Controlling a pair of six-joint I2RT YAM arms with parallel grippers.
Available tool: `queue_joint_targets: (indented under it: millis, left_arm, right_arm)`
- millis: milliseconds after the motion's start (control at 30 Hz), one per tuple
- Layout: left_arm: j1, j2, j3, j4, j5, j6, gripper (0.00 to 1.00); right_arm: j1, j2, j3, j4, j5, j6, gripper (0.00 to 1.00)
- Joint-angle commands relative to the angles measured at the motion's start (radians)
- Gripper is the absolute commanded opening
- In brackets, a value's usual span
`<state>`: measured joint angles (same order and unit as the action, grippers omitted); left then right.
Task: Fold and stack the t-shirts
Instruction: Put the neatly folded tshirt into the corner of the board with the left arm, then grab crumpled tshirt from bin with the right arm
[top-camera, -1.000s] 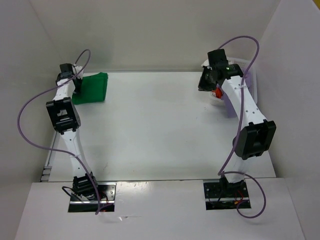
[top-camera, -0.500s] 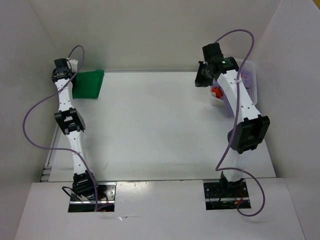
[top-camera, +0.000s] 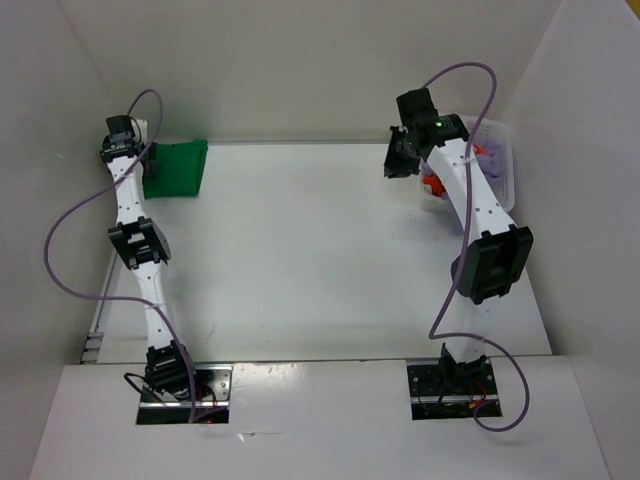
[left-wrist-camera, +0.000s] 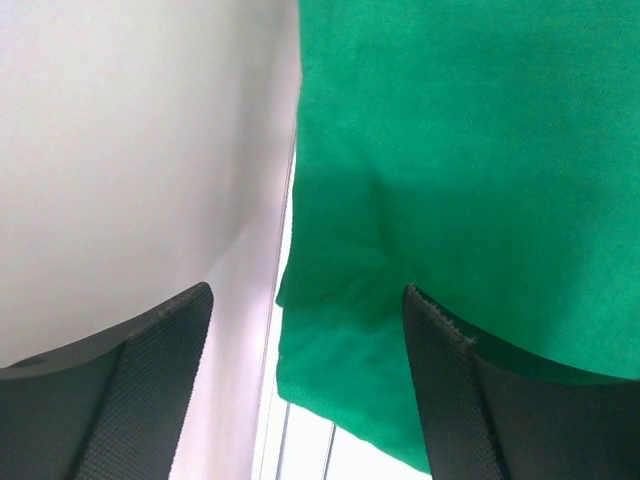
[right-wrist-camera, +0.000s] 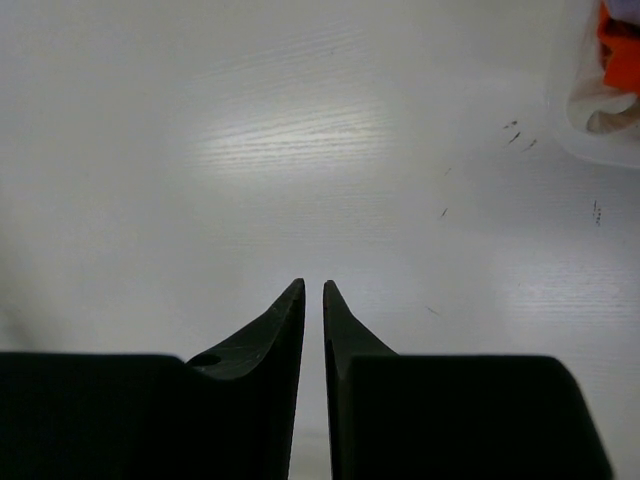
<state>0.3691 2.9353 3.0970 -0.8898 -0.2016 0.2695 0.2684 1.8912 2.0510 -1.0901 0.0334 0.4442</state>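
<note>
The green t-shirt (top-camera: 175, 170) lies folded in the table's far left corner; in the left wrist view the green t-shirt (left-wrist-camera: 450, 150) fills the upper right. My left gripper (left-wrist-camera: 308, 292) hangs open just over its near left edge, holding nothing. An orange-red t-shirt (top-camera: 432, 186) and a lavender-purple t-shirt (top-camera: 487, 155) sit in the basket (top-camera: 503, 180) at the far right. To the left of the basket, my right gripper (right-wrist-camera: 313, 288) hovers over bare table with its jaws a narrow slit apart and nothing between them. The white t-shirt I cannot make out.
White walls close in the table on the left, back and right. The left gripper (top-camera: 128, 150) is close to the left wall. The basket's rim (right-wrist-camera: 600, 150) shows at the right wrist view's top right, with the orange-red cloth (right-wrist-camera: 618, 40) inside.
My left gripper has opened and let go of the green t-shirt, which now lies flat. The right arm has swung left, away from the basket, and its jaws have parted slightly.
</note>
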Motion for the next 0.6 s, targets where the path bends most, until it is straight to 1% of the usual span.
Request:
queue_joint_targets:
  millis: [0,67,100,133,167,200,233,267,333,367,400,433,467,500,567]
  left_arm:
    - [0.007,-0.125,0.035,-0.021,0.001,-0.032,0.84]
    - [-0.019,-0.194,0.035,-0.035,0.054,-0.032,0.84]
    - [-0.028,-0.221,0.035,-0.047,0.083,-0.032,0.85]
    - [-0.029,-0.251,0.035,-0.060,0.118,-0.023,0.87]
    - [-0.042,-0.312,0.035,-0.060,0.195,-0.023,0.87]
    - [-0.051,-0.346,0.035,-0.086,0.247,-0.023,0.87]
    - [-0.052,-0.378,0.035,-0.101,0.305,-0.035,0.87]
    - [-0.071,-0.443,0.035,-0.116,0.429,-0.035,0.87]
    - [-0.100,-0.496,0.035,-0.174,0.561,-0.024,0.87]
    - [-0.152,-0.539,0.035,-0.195,0.643,-0.007,0.91]
    - [-0.183,-0.557,0.035,-0.213,0.674,0.011,0.91]
    - [-0.212,-0.573,0.022,-0.247,0.707,0.043,0.91]
    - [-0.266,-0.596,0.022,-0.259,0.782,0.057,0.91]
    - [-0.292,-0.605,0.009,-0.271,0.826,0.066,0.93]
    - [-0.346,-0.622,-0.007,-0.304,0.895,0.103,0.93]
  right_arm:
    - [0.015,-0.058,-0.035,0.012,-0.009,-0.001,0.18]
    - [0.015,-0.082,-0.035,0.021,0.025,-0.001,0.22]
    - [0.015,-0.083,-0.035,0.021,0.042,-0.001,0.33]
    - [0.005,-0.096,-0.035,0.021,0.060,-0.001,0.42]
    - [-0.018,-0.110,-0.035,0.021,0.074,-0.001,0.48]
    - [-0.038,-0.110,-0.035,0.021,0.086,-0.001,0.60]
    - [-0.063,-0.110,-0.035,0.021,0.086,-0.001,0.66]
    - [-0.125,-0.119,-0.035,0.030,0.086,-0.001,0.74]
    - [-0.193,-0.092,-0.022,0.030,0.086,-0.001,0.88]
    - [-0.227,-0.072,-0.005,0.018,0.095,-0.015,0.90]
    - [-0.279,-0.028,0.006,0.018,0.105,-0.031,0.91]
    - [-0.296,-0.005,0.018,0.004,0.124,-0.032,0.93]
    - [-0.308,0.018,0.029,0.004,0.181,-0.047,0.95]
    - [-0.317,0.038,0.041,-0.005,0.206,-0.056,0.95]
    - [-0.346,0.092,0.052,-0.005,0.220,-0.056,0.97]
